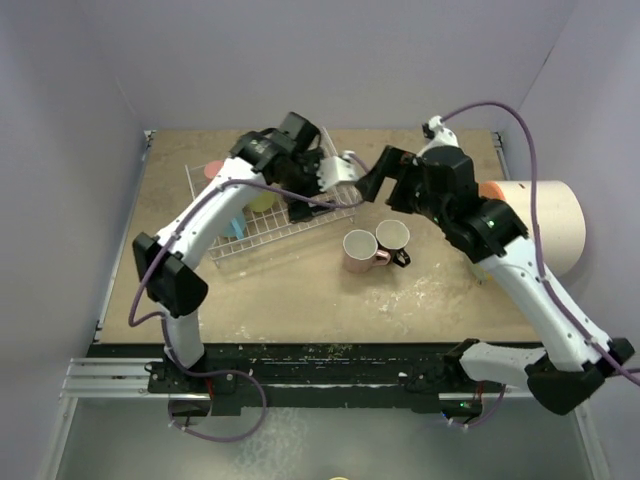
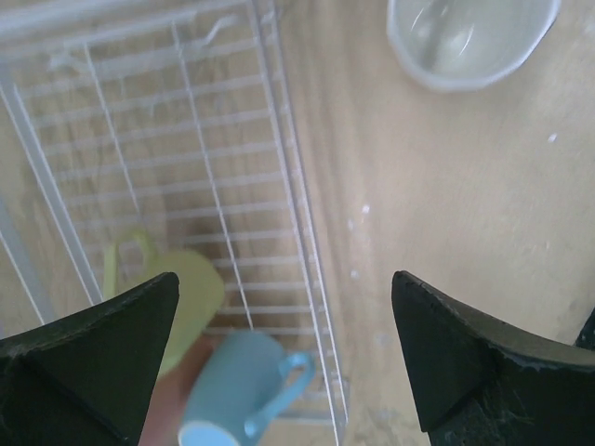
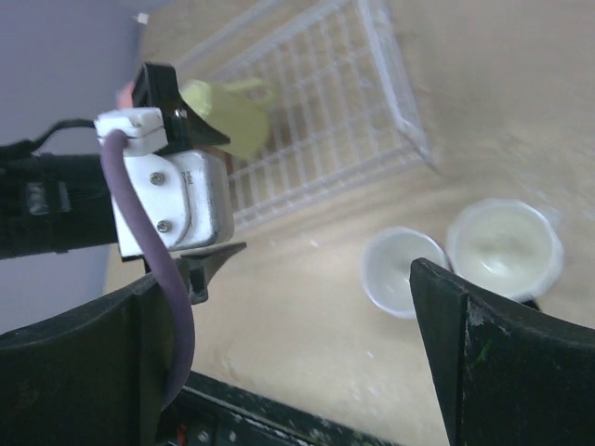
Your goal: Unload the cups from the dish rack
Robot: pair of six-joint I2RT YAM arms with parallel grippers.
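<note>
Overhead, both arms are reaching in over the far half of the bench (image 1: 300, 300).

- **Left fingers** (image 2: 93, 362): they are standing spread wide and holding nothing. They are hanging above the front edge of the dish rack (image 1: 275, 228), with wire grid below one finger and bare bench below the other.
- **Right fingers** (image 3: 502, 353): they are also standing wide apart and empty. They are hovering just beside the left arm's wrist, above the bench between the rack and the unloaded mugs.

**Dish rack:** it is sitting on the left half of the bench, skewed to the bench edges.
- The yellow-green mug (image 2: 186, 297) and the light blue mug (image 2: 246, 390) are lying inside it, close together. The blue one is on its side with its handle towards the rack's wall.
- The coral-red mug (image 1: 213, 168) is showing at the rack's far left end, partly hidden by the left arm.

**Unloaded:** the pink mug (image 1: 358, 250) and the black mug (image 1: 392, 238) are standing upright on the bench, mouths up. They are just beside each other, near the rack's right end and outside it.

**Other:** a cream cylinder (image 1: 545, 225) is lying at the bench's right edge, behind the right arm.
</note>
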